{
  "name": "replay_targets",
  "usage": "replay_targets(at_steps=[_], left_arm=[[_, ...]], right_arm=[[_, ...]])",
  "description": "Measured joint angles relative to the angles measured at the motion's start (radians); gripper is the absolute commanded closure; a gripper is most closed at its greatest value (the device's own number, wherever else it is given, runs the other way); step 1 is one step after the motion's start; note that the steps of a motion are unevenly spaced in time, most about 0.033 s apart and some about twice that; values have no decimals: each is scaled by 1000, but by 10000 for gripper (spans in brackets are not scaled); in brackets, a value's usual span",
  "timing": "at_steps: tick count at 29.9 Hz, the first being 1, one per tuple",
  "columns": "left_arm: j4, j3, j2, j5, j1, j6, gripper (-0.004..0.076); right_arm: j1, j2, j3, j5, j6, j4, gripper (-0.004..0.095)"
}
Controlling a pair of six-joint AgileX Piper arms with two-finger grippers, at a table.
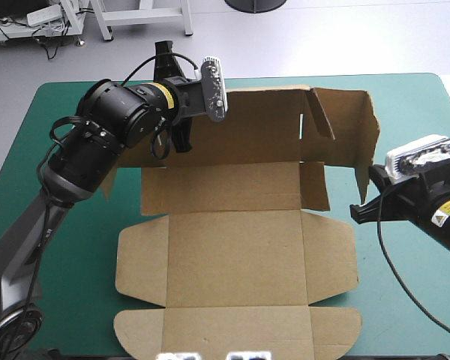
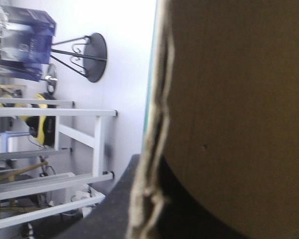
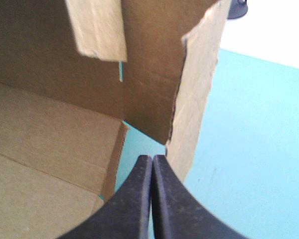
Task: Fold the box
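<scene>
Robotics laboratory. A worktable with a teal-green cover point(image 1: 82, 247) stands on a smooth pale grey floor point(image 1: 345, 37). Beyond its far edge are white metal bench frames point(image 1: 103, 22) and a low shelf with a white power strip point(image 1: 43, 15) and loose black cables point(image 1: 54, 41). A black left robot arm point(image 1: 105, 135) and right robot arm point(image 1: 442, 217) are stationed at the table.

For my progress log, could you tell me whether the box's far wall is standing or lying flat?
Standing: in the high view the far wall rises upright; the near panels lie flat on the teal-green cover.
</scene>
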Motion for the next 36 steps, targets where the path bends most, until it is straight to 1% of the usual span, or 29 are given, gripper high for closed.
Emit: replay_targets(at_steps=[3, 5, 9, 13, 16, 19, 23, 28, 32, 35, 36], left_arm=[[13, 0, 26, -80, -9, -3, 731], [18, 7, 42, -112, -10, -7, 731], [41, 75, 58, -147, -10, -10, 733], [43, 171, 59, -159, -10, -35, 733], [44, 230, 59, -168, -10, -53, 733], [67, 280, 59, -202, -10, -86, 733], [118, 339, 59, -289, -10, -108, 733], [242, 416, 59, -448, -10, -175, 733], [388, 461, 59, -543, -10, -290, 733], [481, 488, 59, -567, -10, -384, 733], [507, 496, 59, -570, -9, -417, 733]], right_arm=[[0, 17, -76, -1, 0, -14, 928], [0, 35, -124, 12, 0, -26, 928], [0, 88, -215, 58, -1, -44, 928], [0, 168, -286, 93, -7, -57, 928], [0, 243, -355, 142, -21, -71, 928], [0, 331, -442, 199, -33, -79, 928], [0, 468, -589, 265, -52, -87, 928], [-6, 631, -766, 360, -77, -91, 928], [-45, 760, -903, 424, -103, -52, 928], [-98, 839, -981, 469, -135, 29, 928], [-120, 865, -1001, 469, -147, 64, 928]])
